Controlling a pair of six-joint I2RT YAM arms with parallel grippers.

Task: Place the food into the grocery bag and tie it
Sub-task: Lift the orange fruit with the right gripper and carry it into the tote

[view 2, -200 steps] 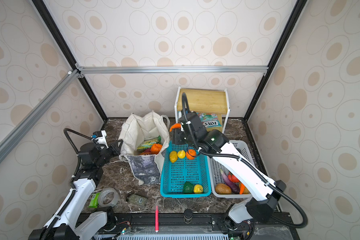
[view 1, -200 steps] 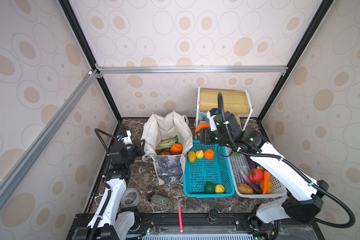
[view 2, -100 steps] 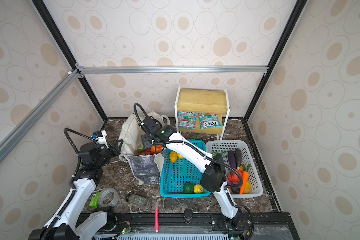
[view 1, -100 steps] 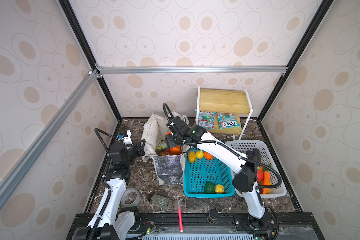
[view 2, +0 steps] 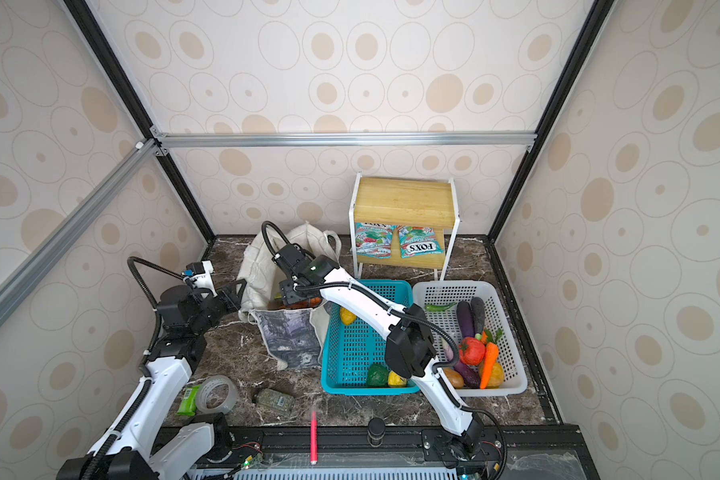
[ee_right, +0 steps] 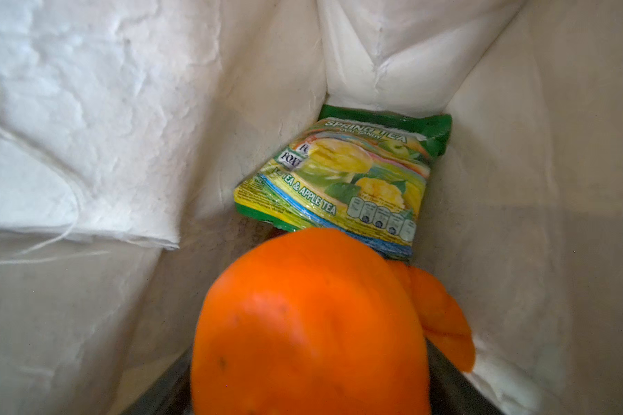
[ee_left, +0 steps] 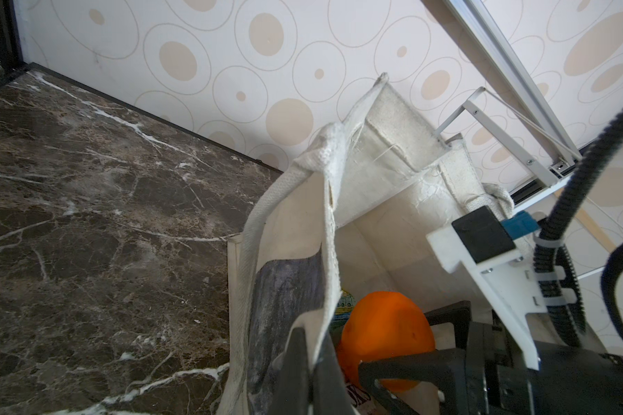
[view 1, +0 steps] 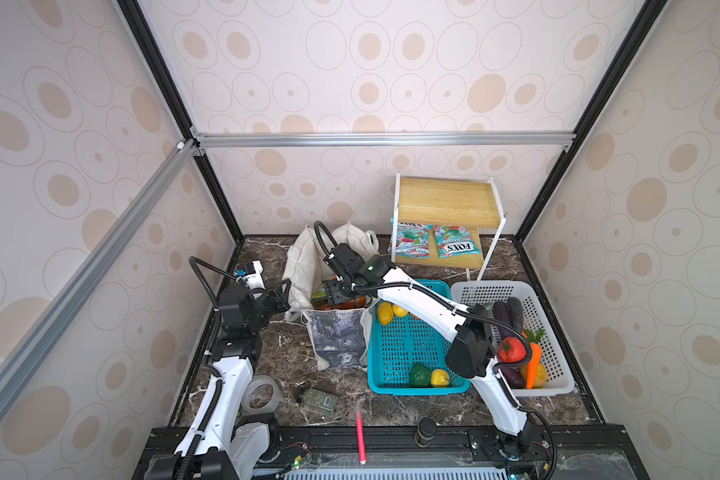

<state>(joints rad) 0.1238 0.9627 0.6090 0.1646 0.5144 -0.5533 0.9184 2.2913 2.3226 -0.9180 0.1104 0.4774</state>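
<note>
The grocery bag (view 1: pixel 337 336) stands open left of the teal basket (view 1: pixel 416 390). My left gripper (ee_left: pixel 315 359) is shut on the bag's near rim, with canvas pinched between its fingers, and holds that side up. My right gripper (ee_right: pixel 310 395) reaches down into the bag's mouth in both top views. An orange (ee_right: pixel 310 323) sits between its jaws, with a dark finger against each side. Below it on the bag's floor lie a green snack packet (ee_right: pixel 346 179) and another orange piece (ee_right: pixel 443 316). Two yellow fruits (view 1: pixel 385 311) remain at the far end of the teal basket.
A green fruit (view 1: pixel 420 376) and a yellow one (view 1: pixel 439 377) sit at the teal basket's front. The white basket (view 1: pixel 558 390) holds vegetables. A wooden shelf (view 1: pixel 445 199) with packets (view 1: pixel 454 245) stands behind. A tape roll (view 1: pixel 260 392), bottle (view 1: pixel 319 401) and red pen (view 1: pixel 360 436) lie in front.
My right arm swung left from the baskets to the bag, and its gripper has gone down into the opening with the orange. The left arm has not moved.
</note>
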